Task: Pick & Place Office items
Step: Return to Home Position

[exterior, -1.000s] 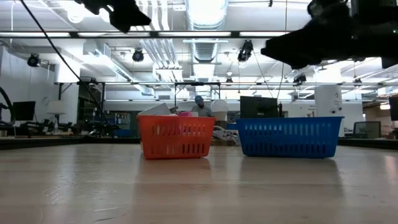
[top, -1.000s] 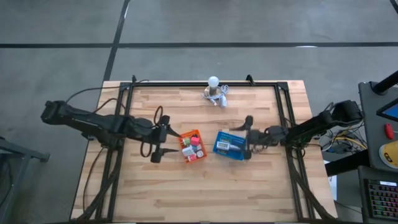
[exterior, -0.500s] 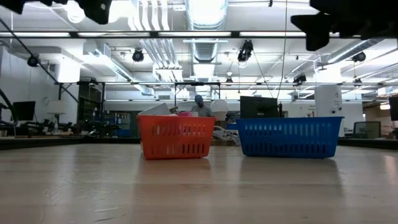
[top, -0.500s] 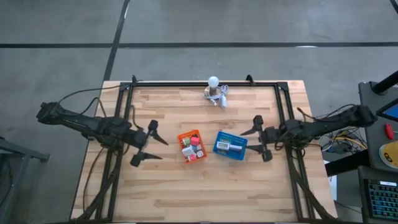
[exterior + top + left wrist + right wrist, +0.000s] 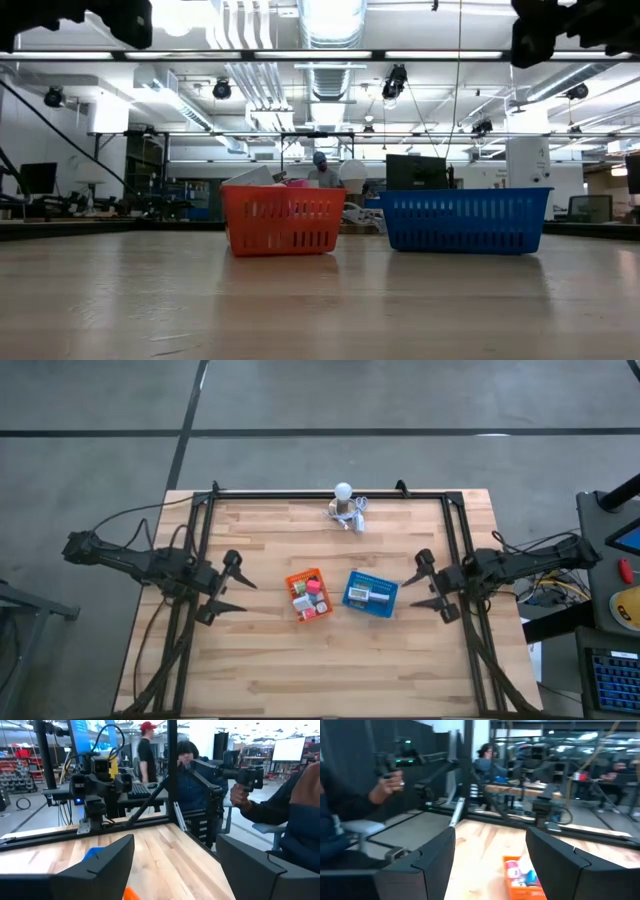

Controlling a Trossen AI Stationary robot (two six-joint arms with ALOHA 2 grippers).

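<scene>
The orange tray (image 5: 309, 594) and the blue tray (image 5: 370, 593) stand side by side at the table's middle. Small white, pink, red and green office items (image 5: 307, 596) lie in the orange tray. A pale item (image 5: 364, 596) lies in the blue one. My left gripper (image 5: 248, 594) hangs open to the left of the orange tray. My right gripper (image 5: 407, 591) hangs open to the right of the blue tray. Both are above the table and apart from the trays. The right wrist view shows the orange tray (image 5: 522, 876) with its items beyond the open fingers.
A white round-bulbed cluster with cables (image 5: 346, 506) sits near the table's far edge. Black frame rails (image 5: 203, 550) run along the left, right and far sides. People sit and stand beyond the table (image 5: 187, 775). Bare wood lies near the trays' near side (image 5: 330, 665).
Both arms have drawn back from the trays and risen. The left gripper went from the orange tray's side toward the table's left edge. The right gripper went from over the blue tray toward the right edge. The trays have stayed in place.
</scene>
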